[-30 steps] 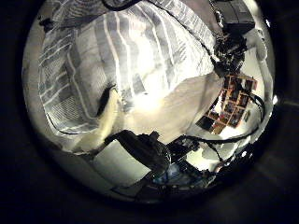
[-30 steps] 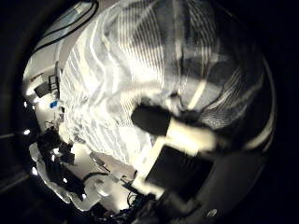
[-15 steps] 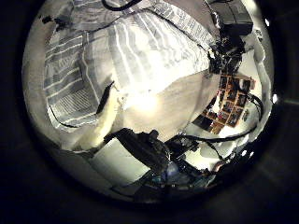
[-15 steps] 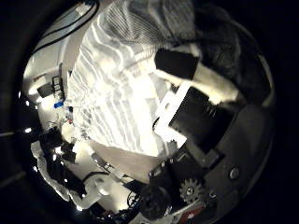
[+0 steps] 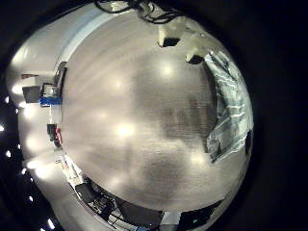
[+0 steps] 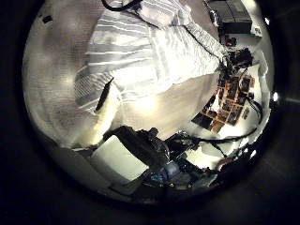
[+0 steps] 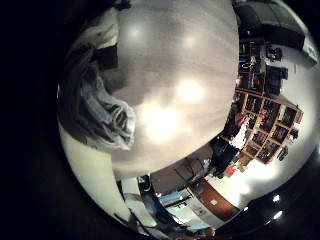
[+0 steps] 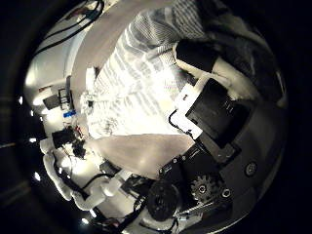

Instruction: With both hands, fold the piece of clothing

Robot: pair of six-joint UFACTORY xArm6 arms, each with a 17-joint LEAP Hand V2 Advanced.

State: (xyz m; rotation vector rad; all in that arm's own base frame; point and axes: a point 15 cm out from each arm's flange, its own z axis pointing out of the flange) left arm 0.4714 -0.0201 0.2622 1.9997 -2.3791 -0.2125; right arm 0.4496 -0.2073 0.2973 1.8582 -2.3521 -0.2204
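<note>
Both palms have lifted; striped garment (image 6: 141, 52) lies rumpled on the table.

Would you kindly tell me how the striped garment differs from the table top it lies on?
The garment is striped, while the table top is plain. The garment is wrinkled and bunched into folds, while the table top is flat and smooth, with bright glints of light on it. Both are brightly lit.

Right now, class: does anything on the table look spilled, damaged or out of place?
Nothing stands out. The striped garment lies rumpled on the bare table, as expected mid-fold; no spill or tear is visible.
</note>
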